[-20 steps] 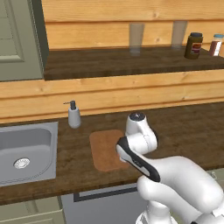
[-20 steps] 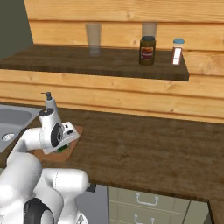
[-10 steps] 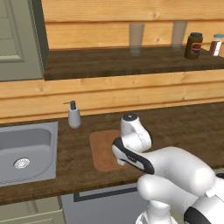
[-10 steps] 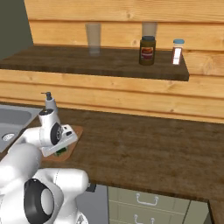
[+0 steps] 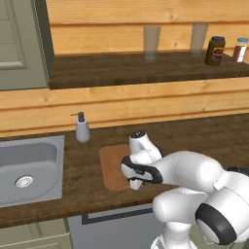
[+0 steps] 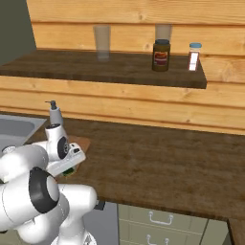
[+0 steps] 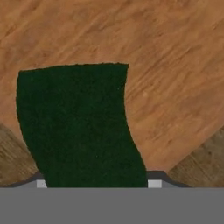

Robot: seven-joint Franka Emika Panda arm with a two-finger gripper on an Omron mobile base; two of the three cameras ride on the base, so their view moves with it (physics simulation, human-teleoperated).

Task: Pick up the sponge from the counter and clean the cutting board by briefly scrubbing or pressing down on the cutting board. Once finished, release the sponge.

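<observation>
The green sponge [image 7: 81,127] with its dark top sits between my gripper's [image 7: 97,183] fingers, and the gripper is shut on it. Under it lies the light brown cutting board [image 7: 170,61], and the sponge is low over the board's near right corner or touching it; I cannot tell which. In the left base view the gripper [image 5: 134,184] points down at the board [image 5: 112,165] on the dark counter [image 5: 204,136]. From the right base view a bit of the sponge [image 6: 70,170] peeks out under the hand, over the board's near right corner.
A soap dispenser [image 5: 81,128] stands behind the board, and the grey sink [image 5: 29,165] lies left of it. On the upper shelf are two glasses [image 5: 151,41], a dark jar [image 5: 215,50] and a small bottle [image 5: 239,49]. The counter [image 6: 167,162] stretches to the right.
The hand has moved left and toward the front edge, from over the right part of the board to over its near right corner, with the sponge held in it.
</observation>
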